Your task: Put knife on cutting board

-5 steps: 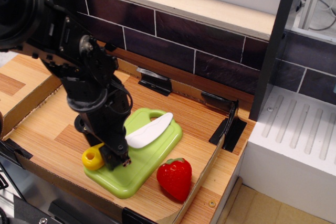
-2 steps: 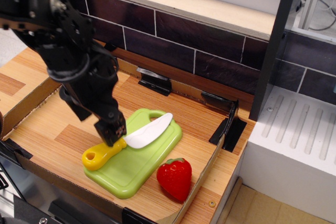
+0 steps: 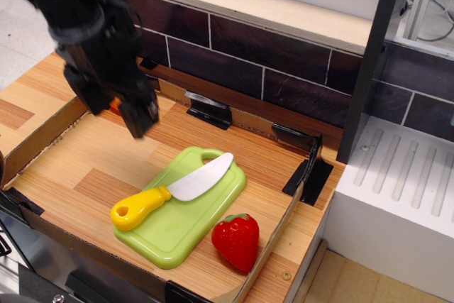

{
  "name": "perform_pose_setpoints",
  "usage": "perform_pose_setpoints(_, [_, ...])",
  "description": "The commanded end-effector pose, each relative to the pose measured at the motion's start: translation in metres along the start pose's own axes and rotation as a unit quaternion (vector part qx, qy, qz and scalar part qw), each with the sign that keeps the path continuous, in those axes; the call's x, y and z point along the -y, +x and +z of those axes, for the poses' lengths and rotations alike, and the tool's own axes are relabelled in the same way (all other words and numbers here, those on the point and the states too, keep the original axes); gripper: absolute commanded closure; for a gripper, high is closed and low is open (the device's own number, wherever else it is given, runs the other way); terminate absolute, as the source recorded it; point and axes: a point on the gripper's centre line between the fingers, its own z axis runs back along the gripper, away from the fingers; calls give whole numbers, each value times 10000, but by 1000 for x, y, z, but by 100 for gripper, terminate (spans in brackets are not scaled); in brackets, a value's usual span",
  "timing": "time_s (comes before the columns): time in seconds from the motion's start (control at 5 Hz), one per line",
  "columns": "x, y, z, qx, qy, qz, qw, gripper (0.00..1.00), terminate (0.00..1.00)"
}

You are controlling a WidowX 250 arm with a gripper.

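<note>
Black arm angled downward, gripper (image 3: 140, 120) blurred, apparently empty; jaw state unclear.

Knife (image 3: 170, 194) lying on cutting board (image 3: 186, 223), handle toward the near-left edge; strawberry (image 3: 236, 240) just right of board; gripper (image 3: 138, 118) above, behind-left, apart from both.

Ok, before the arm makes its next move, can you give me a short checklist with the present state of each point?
1. Knife lies on the cutting board: ok; the handle end overhangs the board's left edge.
2. Hand is clear of the knife: ok, it is above and apart.
3. Hand is empty: cannot tell, blurred.
4. Strawberry is off the board: ok, beside it.
5. Board lies flat on the wooden tray: ok.
</note>
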Motion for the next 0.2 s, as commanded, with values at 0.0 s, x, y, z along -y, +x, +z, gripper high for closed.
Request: perform_pose_setpoints(0.0, [-11, 11, 8, 125, 79, -2, 9999, 0, 100])
